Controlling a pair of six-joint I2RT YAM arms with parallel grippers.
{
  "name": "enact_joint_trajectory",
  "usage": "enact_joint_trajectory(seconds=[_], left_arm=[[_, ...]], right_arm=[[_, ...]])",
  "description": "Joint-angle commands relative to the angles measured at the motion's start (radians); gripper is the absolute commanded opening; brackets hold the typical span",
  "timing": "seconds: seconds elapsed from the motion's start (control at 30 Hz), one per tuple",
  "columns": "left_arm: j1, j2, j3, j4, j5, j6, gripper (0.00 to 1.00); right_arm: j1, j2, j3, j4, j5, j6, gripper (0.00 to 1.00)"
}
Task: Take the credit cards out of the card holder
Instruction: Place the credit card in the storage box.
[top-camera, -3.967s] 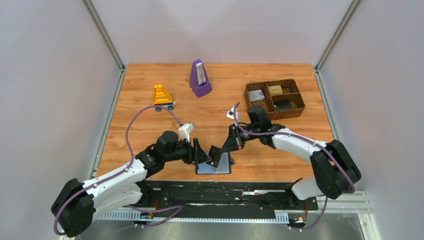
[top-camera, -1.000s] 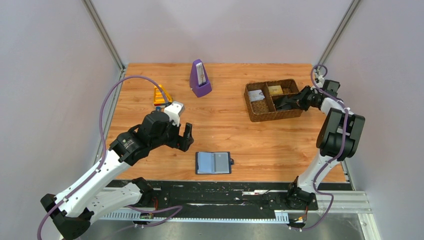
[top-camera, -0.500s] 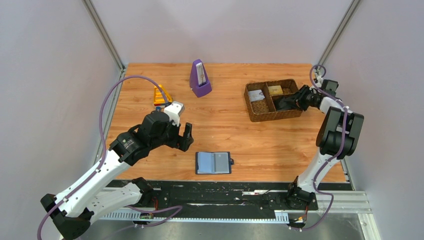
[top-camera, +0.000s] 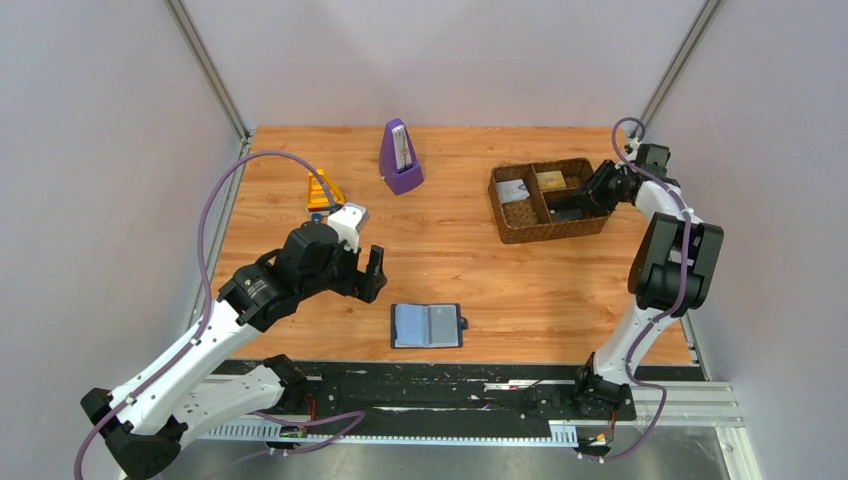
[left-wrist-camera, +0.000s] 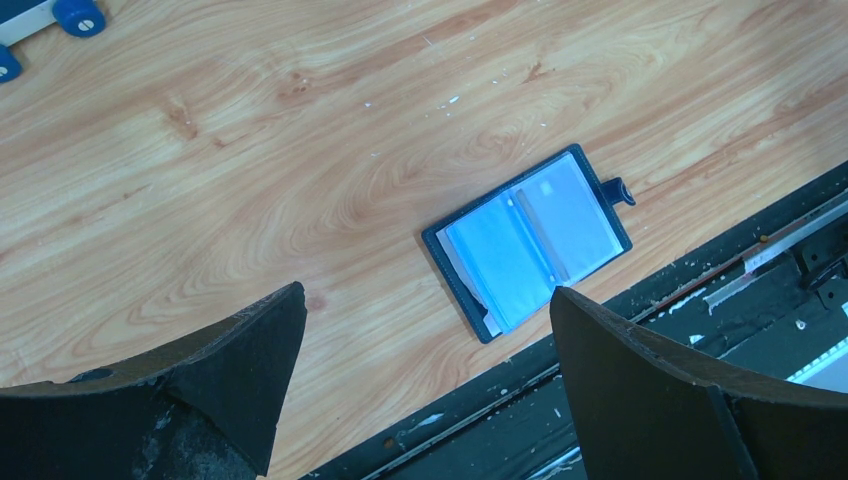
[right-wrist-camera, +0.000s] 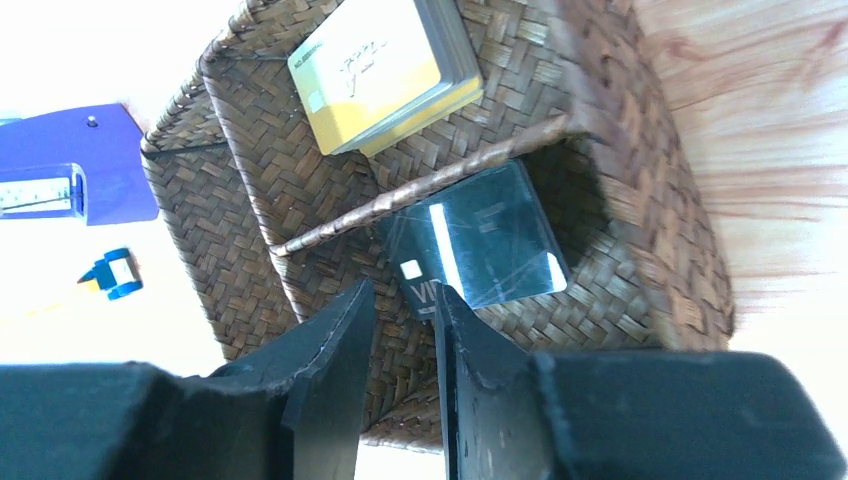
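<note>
Bright, even light; soft shadows; right wrist view partly overexposed; glare on credit card (right-wrist-camera: 480, 245).

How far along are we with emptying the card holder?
Done: one dark credit card lies in a basket compartment. In hand: nothing. The right gripper hovers over it, jaws parted; the left gripper is open. Left: the card holder lies open; unclear if its sleeves hold more.

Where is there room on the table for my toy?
Most bare wood is in the middle, between the metronome, the basket and the card holder. More lies right of the card holder, toward the right arm. Crowded: the filled basket with the right gripper over it, and the left side under the left arm.
</note>
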Motion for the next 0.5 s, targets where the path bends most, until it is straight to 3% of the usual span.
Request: enact_joint_trajectory(seconds=[0.0, 0.23, 0.47], left_arm=[[-0.001, -0.015, 0.002, 0.007, -0.016, 0.009, 1.00], [-0.001, -0.008, -0.006, 0.011, 0.012, -0.051, 1.00], [0.000, -0.003, -0.124, 0.151, 0.212, -0.190, 0.91]], right_arm=[[0.037, -0.051, 0.048, -0.049, 0.049, -0.025, 0.30], [0.127, -0.191, 0.018, -0.136, 0.098, 0.035, 0.29], [0.287, -0.433, -0.197, -0.131, 0.139, 0.094, 0.31]])
